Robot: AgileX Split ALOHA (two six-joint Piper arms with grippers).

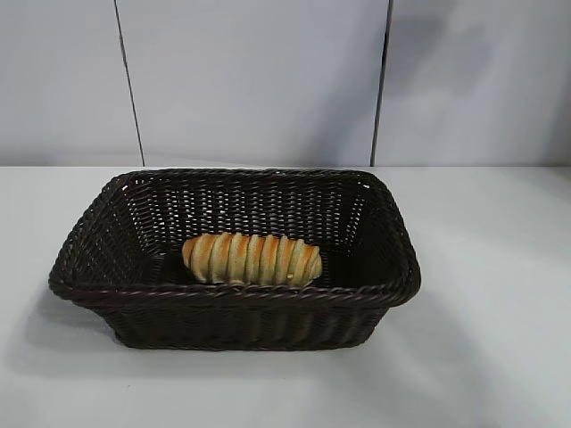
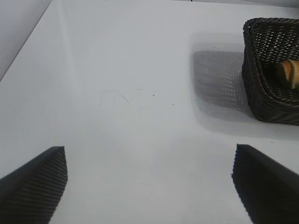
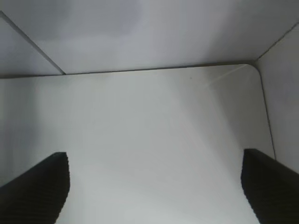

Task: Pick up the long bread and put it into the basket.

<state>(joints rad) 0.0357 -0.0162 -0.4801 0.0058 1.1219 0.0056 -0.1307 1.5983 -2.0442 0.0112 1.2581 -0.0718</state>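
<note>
One long bread (image 1: 252, 259) lay inside the basket (image 1: 234, 295), on its woven floor, and its length ran along the long side of the basket. The loaf was golden yellow with orange-brown slanted stripes, and it rested nearer to the front wall of the basket than to the back wall. The basket stood on the white table (image 1: 500, 339), and behind the basket there was a pale panelled wall (image 1: 259, 80).

Neither arm appeared in the exterior view. In the left wrist view the left gripper (image 2: 149, 186) had its two dark fingers (image 2: 35, 184) spread wide, with nothing between them, only bare table. It hung well apart from the basket (image 2: 271, 100), and from that side one end of the bread (image 2: 290, 73) showed over the braided rim.

In the right wrist view the right gripper (image 3: 156, 186) was also spread wide and held nothing. It faced bare table and the corner of the wall, and the basket was not visible from there.
</note>
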